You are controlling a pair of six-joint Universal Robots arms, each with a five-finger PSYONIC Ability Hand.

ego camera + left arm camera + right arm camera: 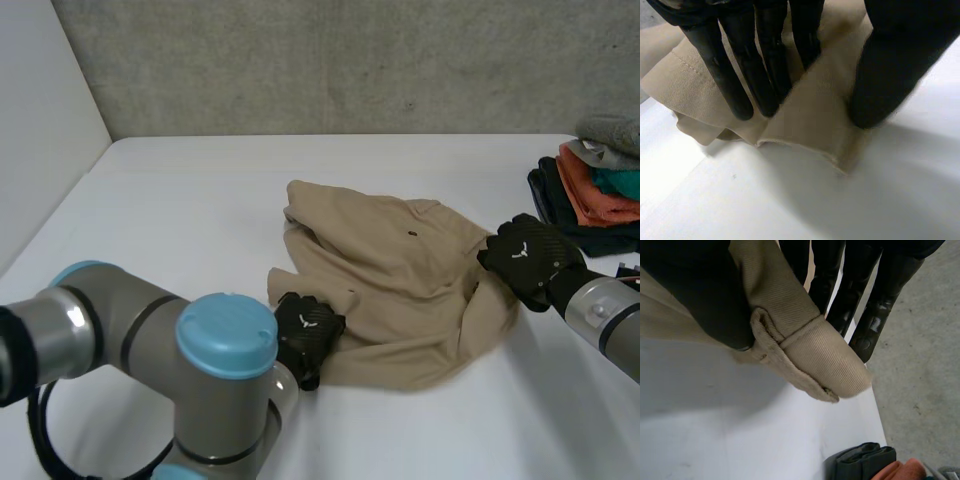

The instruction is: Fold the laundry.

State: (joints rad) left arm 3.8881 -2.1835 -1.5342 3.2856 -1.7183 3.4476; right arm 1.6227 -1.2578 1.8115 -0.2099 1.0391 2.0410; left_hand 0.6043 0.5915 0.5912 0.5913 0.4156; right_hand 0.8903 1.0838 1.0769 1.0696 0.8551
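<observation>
At left hand (762,57), pinched beige garment (810,122).

- A white worktop (180,220) takes up the middle and lower frame, with a grey wall (330,60) across the top.
- A beige garment (390,280) lies rumpled at the centre, its surface creased and partly folded over itself.
- The left hand (308,335), at lower centre, has its fingers curled on the garment's lower left edge.
- The right hand (525,258), at the right of the frame, grips the garment's right edge, where the cloth bunches.
- A stack of folded clothes (595,190) sits at the right edge: grey on top, then orange, teal and dark pieces.
- The left arm (120,330), with its light-blue cap, fills the lower left.
</observation>
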